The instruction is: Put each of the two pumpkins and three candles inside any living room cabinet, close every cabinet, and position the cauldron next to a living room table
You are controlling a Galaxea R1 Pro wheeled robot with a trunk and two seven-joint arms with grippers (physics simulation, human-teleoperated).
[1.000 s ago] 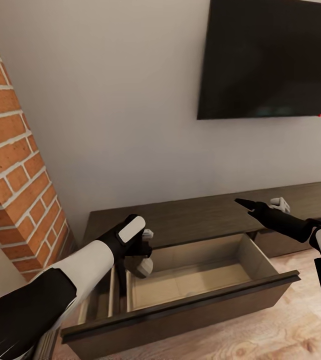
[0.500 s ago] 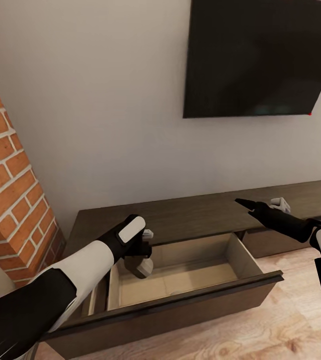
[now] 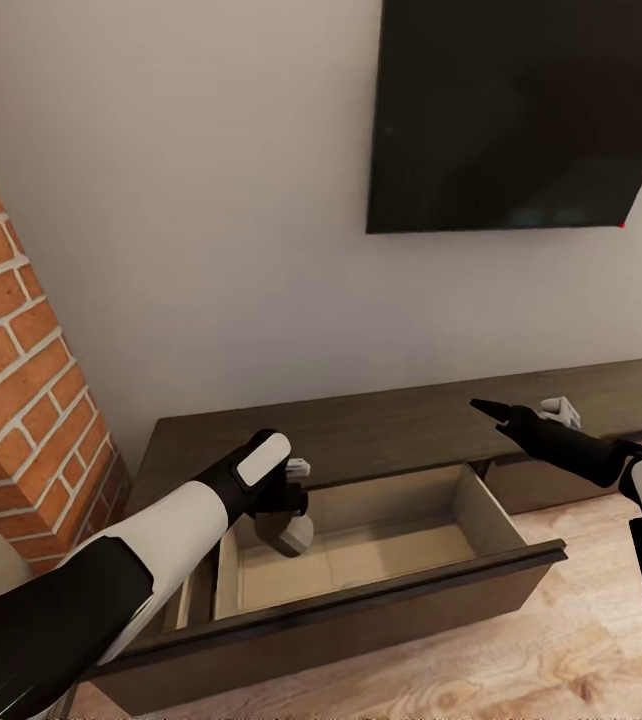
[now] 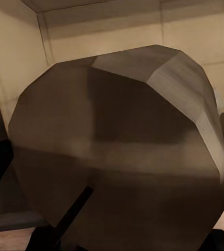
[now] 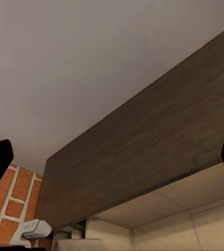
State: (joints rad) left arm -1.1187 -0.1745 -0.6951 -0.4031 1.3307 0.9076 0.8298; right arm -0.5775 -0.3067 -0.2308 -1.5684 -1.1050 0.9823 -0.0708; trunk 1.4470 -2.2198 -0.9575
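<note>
A stubby beige-tan candle (image 3: 292, 536) hangs in my left gripper (image 3: 283, 512), which is shut on it just above the left end of the pulled-out drawer (image 3: 391, 552) of the long dark-brown cabinet (image 3: 401, 428). In the left wrist view the candle (image 4: 117, 151) looms close, with the drawer's light tan walls behind it. My right gripper (image 3: 496, 410) hovers open and empty over the cabinet top, to the right of the drawer; its fingers stand wide apart in the right wrist view, over the cabinet top (image 5: 143, 151).
A black TV (image 3: 521, 110) hangs on the grey wall above the cabinet. A red brick column (image 3: 21, 400) stands close on the left. The drawer front (image 3: 361, 612) juts out over the wood floor (image 3: 591, 650).
The camera swung, so the cabinet and TV sit further left in the picture. The candle has tilted slightly in my left gripper; both arms hold about the same pose.
</note>
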